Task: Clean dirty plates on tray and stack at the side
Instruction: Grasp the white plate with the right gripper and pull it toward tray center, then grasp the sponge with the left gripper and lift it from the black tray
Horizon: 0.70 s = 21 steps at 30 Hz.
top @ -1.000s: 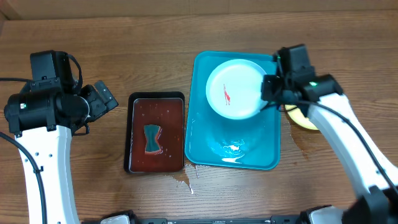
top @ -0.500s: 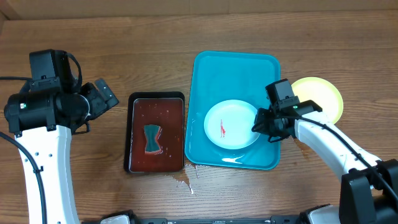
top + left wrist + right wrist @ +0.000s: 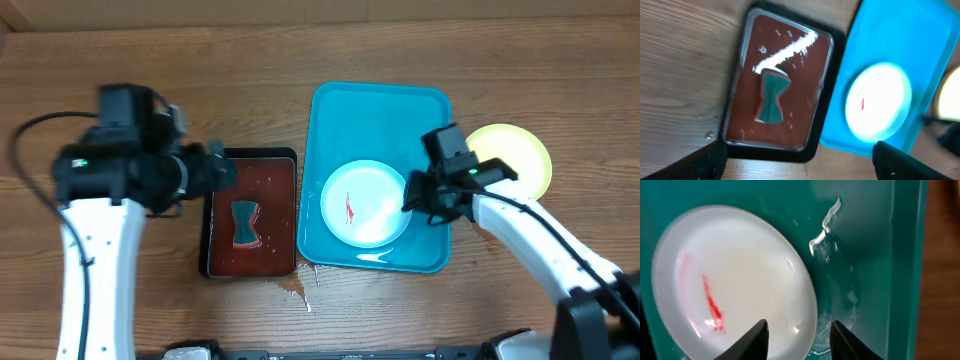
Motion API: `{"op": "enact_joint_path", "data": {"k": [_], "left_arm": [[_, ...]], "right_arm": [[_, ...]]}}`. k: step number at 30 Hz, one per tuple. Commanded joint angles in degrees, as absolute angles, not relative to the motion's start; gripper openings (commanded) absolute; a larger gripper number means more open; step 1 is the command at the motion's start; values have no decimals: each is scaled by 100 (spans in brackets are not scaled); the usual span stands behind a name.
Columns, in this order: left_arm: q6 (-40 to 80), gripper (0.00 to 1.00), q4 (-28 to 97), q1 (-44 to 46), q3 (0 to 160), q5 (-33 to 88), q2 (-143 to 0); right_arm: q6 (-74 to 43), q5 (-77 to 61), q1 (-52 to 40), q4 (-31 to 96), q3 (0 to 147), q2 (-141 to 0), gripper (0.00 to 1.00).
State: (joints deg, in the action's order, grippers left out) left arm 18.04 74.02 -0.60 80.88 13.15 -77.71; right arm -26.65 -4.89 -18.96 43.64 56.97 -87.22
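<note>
A pale white plate [image 3: 365, 204] with a red sauce smear lies in the near half of the turquoise tray [image 3: 380, 110]. My right gripper [image 3: 412, 200] is open at the plate's right rim. In the right wrist view its gripper [image 3: 799, 340] has one finger over the plate [image 3: 735, 280] and the other over the wet tray [image 3: 870, 255]. A yellow-green-rimmed plate [image 3: 515, 160] sits on the table right of the tray. My left gripper [image 3: 222, 170] is open and empty above the dark tray; in its wrist view [image 3: 800, 170] the plate [image 3: 877, 107] and tray [image 3: 920, 45] show.
A dark brown-black tray [image 3: 210, 265] with reddish water holds a teal sponge [image 3: 245, 222], left of the turquoise tray; both show in the left wrist view, tray rim [image 3: 832, 105] and sponge [image 3: 771, 96]. Water drops [image 3: 297, 290] lie on the table near the trays.
The plate went from the tray's far end to its near half with my right gripper at its rim, then slid slightly left. My left arm swung right over the dark tray.
</note>
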Motion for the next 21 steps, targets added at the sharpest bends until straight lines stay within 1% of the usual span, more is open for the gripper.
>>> {"op": "enact_joint_path", "data": {"k": [1, 2, 4, 5, 7, 8, 10, 14, 15, 17, 18, 19, 21], "left_arm": [[1535, 84, 7074, 375, 7345, 1299, -7874], [1538, 84, 6860, 517, 7083, 1175, -7918], [1643, 83, 6438, 760, 6611, 598, -8053], [1898, 83, 6267, 836, 6405, 233, -8156], [2322, 83, 5988, 882, 6097, -58, -8401], [2362, 81, 5846, 882, 5983, -3, -8562], [2359, 70, 5645, 880, 5887, 145, -8917], [2362, 40, 5295, 882, 5887, 154, -9620], [2362, 35, 5223, 882, 5887, 154, -9784], [2359, 30, 5122, 882, 5887, 196, -10066], [2327, 19, 5094, 882, 5887, 270, -10197], [2305, 4, 5089, 882, 5889, 397, -10315], [2311, 4, 5061, 880, 5889, 504, -10429]], "right_arm": [[-1940, -327, -1868, 4366, 6132, -8184, 50], [-1925, -327, -1868, 4366, 6154, -8106, 48], [-1925, -327, -1868, 4388, 6154, -8014, 38], [-1925, -342, -1868, 4425, 6154, -8003, 34], [-1927, -436, -1868, 4528, 6152, -8014, 33], [-1927, -478, -1868, 4593, 6152, -8016, 33], [-1927, -530, -1868, 4713, 6152, -8016, 33], [-1927, -523, -1868, 4816, 6147, -8016, 29], [-1927, -523, -1868, 4827, 6147, -8016, 30], [-1927, -523, -1868, 4860, 6147, -8016, 29], [-1927, -523, -1868, 4884, 6147, -8016, 28], [-1927, -523, -1868, 4910, 6147, -8016, 28], [-1925, -519, -1868, 4958, 6145, -8016, 28]]}}
